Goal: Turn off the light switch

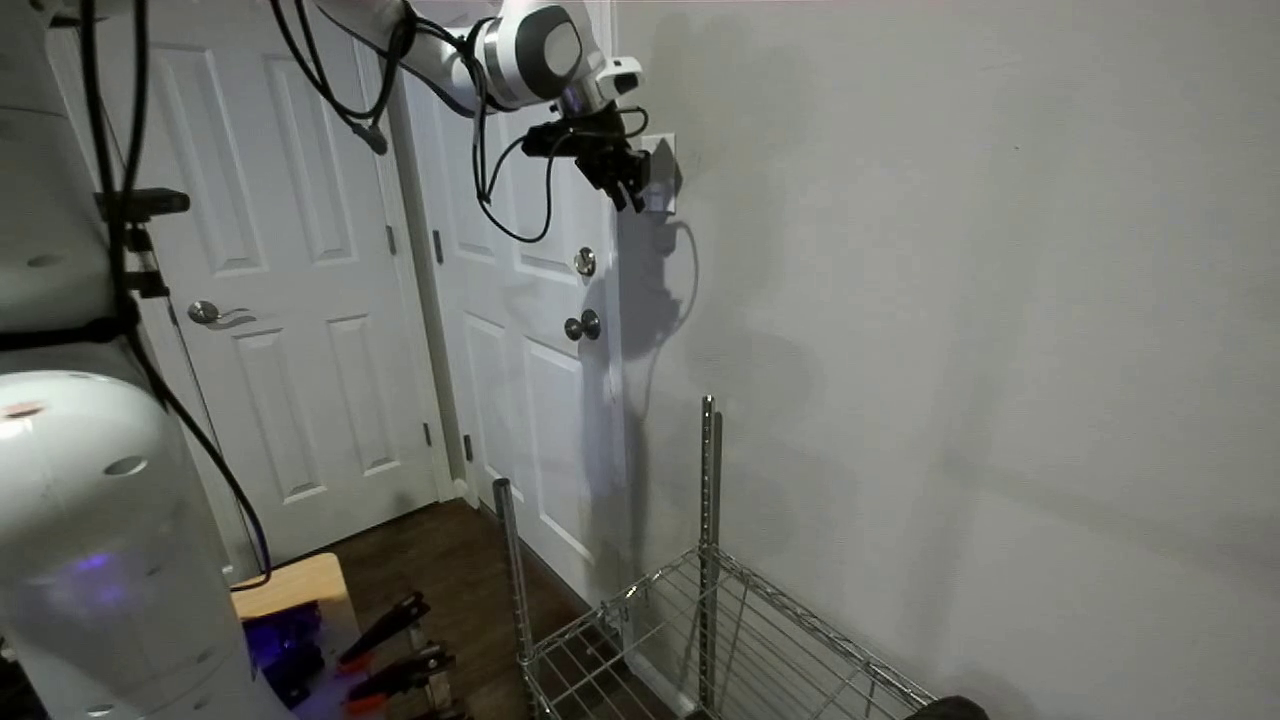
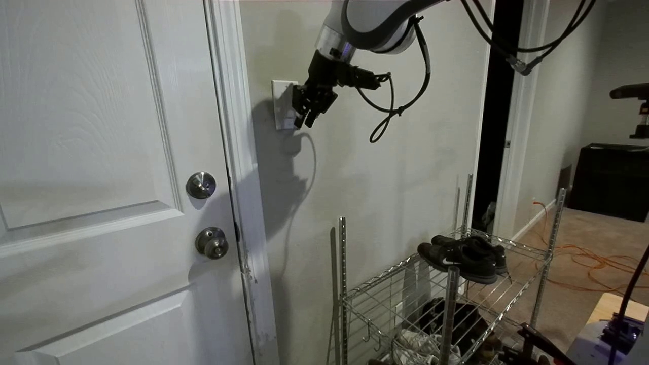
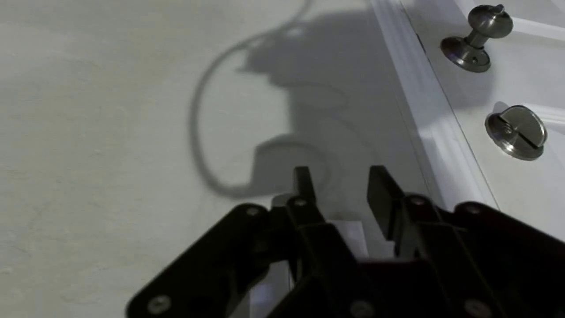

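White light switch [image 2: 282, 104] on the wall [image 2: 385, 177], black gripper [image 3: 341, 181] close in front of it.
The gripper's jaws stand clearly parted, holding nothing; they partly hide the switch, so contact is hard to judge. Lower than the switch, on the door [image 2: 76, 126], sits a metal knob [image 2: 212, 244].

My gripper [image 3: 339, 190]: mostly matt, dotted with small shiny metal screw heads [image 3: 159, 304]. My arm [image 1: 90, 510]: smooth glossy shell, plastic-looking. Light switch [image 2: 280, 104]: smooth plate, looks like plastic. Wall [image 3: 88, 132]: matt paint, slightly rough in my wrist view. Door [image 2: 76, 101]: painted, faint wood-like grain. Door knob [image 2: 212, 243]: smooth, polished metal. Rack [image 1: 708, 560]: shiny metal, wire and posts alike. Carpet [image 2: 598, 225]: matt pile.
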